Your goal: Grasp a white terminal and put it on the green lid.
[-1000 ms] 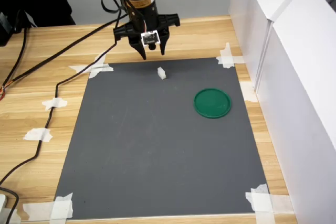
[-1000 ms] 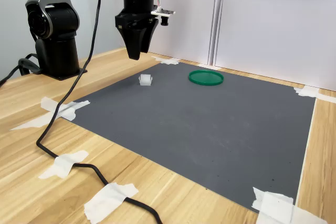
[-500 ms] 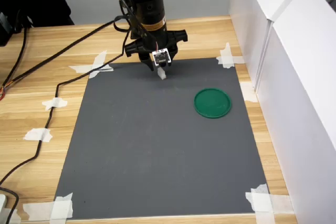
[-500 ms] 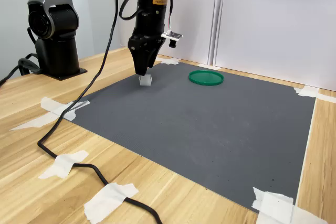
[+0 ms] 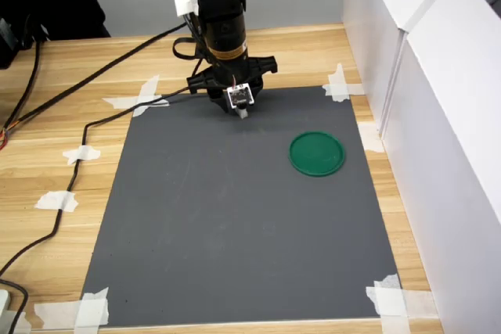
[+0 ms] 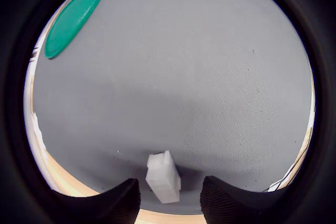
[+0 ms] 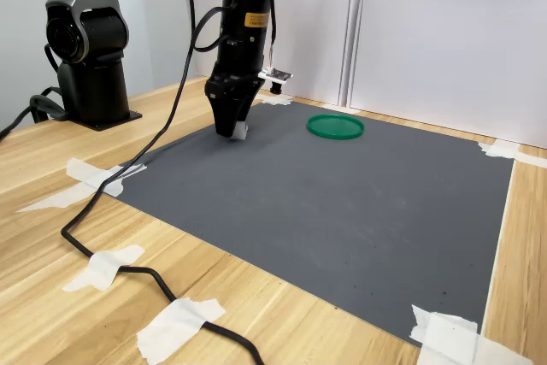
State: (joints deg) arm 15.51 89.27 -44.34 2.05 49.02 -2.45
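Between the spread fingertips of the gripper we see the white terminal, ungripped. Bare grey mat lies open ahead, the green lid well apart.

The mat looks like matte grey with a fine grainy texture, taped onto a light wood-grain table. Green lid is smooth plastic, white terminal plain matte plastic, gripper black.
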